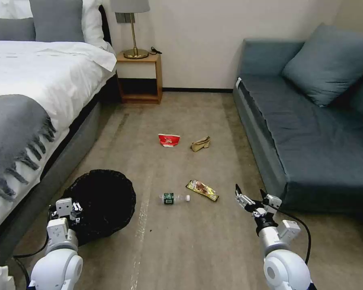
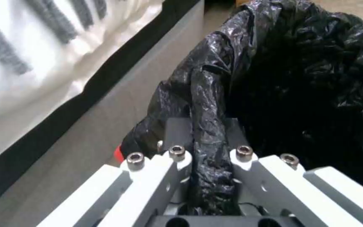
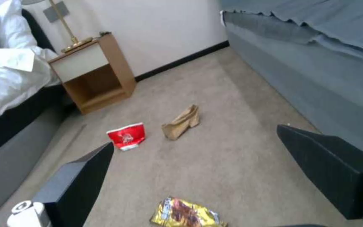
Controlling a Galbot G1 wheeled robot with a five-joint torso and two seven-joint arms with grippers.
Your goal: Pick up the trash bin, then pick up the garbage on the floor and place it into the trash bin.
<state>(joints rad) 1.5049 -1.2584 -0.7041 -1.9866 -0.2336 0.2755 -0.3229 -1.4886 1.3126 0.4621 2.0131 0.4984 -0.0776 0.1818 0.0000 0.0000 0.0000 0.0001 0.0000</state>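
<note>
The trash bin (image 1: 103, 201), lined with a crinkly black bag (image 2: 299, 78), sits tilted at the lower left beside the bed. My left gripper (image 1: 68, 211) is shut on its near rim, and a fold of the bag is pinched between the fingers (image 2: 177, 157). The garbage lies on the carpet. A red-and-white container (image 1: 169, 139) (image 3: 126, 136) and tan paper (image 1: 200, 143) (image 3: 181, 122) are farther off. A small clear bottle (image 1: 174, 198) and a yellow-brown wrapper (image 1: 202, 189) (image 3: 187, 214) are nearer. My right gripper (image 1: 250, 195) (image 3: 198, 164) hangs open just right of the wrapper, holding nothing.
A bed (image 1: 36, 88) with a grey throw runs along the left. A blue sofa (image 1: 310, 133) lines the right, close to my right arm. A wooden nightstand (image 1: 140, 78) with a lamp stands at the back wall. Open carpet (image 1: 181, 249) lies between the arms.
</note>
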